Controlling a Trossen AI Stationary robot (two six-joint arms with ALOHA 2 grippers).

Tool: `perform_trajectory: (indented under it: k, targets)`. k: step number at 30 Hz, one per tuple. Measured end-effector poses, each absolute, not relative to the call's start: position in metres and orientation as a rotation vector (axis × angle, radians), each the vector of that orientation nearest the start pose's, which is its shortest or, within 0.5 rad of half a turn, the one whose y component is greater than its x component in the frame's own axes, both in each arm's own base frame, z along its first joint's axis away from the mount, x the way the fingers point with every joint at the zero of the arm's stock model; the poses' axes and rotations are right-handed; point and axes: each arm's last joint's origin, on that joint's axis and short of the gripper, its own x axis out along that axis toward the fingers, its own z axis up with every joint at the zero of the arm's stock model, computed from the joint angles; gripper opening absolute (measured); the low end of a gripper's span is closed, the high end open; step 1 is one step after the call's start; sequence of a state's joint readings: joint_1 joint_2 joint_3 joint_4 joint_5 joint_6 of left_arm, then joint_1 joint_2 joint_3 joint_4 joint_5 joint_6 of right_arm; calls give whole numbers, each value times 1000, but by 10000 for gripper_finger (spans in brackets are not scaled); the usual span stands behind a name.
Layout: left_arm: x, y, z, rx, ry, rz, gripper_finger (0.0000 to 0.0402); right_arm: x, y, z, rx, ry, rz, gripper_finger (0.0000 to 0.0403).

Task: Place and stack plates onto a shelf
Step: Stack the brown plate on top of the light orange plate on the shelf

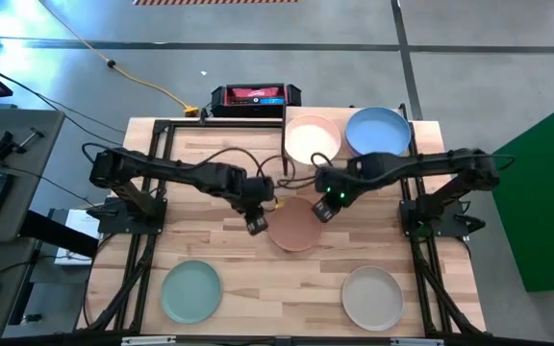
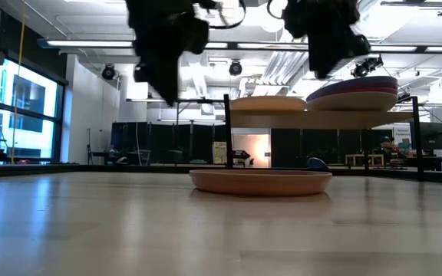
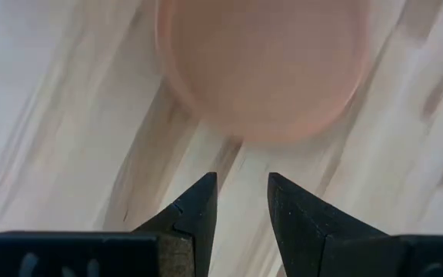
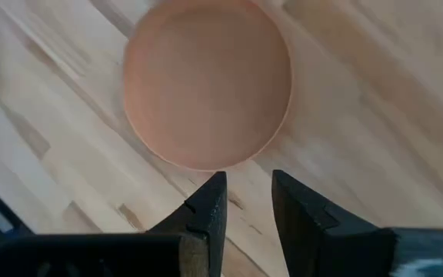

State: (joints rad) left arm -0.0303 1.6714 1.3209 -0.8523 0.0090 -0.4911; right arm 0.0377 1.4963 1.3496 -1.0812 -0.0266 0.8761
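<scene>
A terracotta brown plate (image 1: 296, 226) (image 2: 261, 181) lies flat on its base at the table's middle. My left gripper (image 1: 256, 224) (image 3: 241, 192) hovers just off its left rim, open, fingers pointing down. My right gripper (image 1: 325, 208) (image 4: 244, 192) hovers over its far right rim, open too. Both hang well above the table in the low view. The plate (image 3: 264, 69) (image 4: 206, 81) shows in both wrist views ahead of the fingertips. On the shelf (image 2: 298, 119) at the far edge rest a peach plate (image 1: 313, 139) (image 2: 267, 103) and a stack topped by a blue plate (image 1: 378, 130) (image 2: 355, 92).
A mint green plate (image 1: 191, 291) lies near the table's near left corner and a beige plate (image 1: 372, 297) near the near right corner. A black and red box (image 1: 255, 96) sits beyond the far edge. Bare wood lies between the near plates.
</scene>
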Motion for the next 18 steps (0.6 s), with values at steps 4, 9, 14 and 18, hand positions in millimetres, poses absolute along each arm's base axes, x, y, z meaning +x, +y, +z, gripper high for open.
perform_trajectory:
  k: [4, 9, 14, 18]
  targets:
    - [319, -19, 244, -291, 1309, 307, 103, 284, 21, 277, 789, 1155, -531, 85]
    - [305, -22, 243, -172, 1435, 336, 103, 281, 27, 251, 858, 1150, -603, 85]
    - [294, -24, 243, -62, 1513, 381, 103, 280, 33, 236, 898, 1126, -598, 85]
    - [291, -26, 243, -32, 1540, 390, 103, 280, 31, 218, 956, 1072, -622, 85]
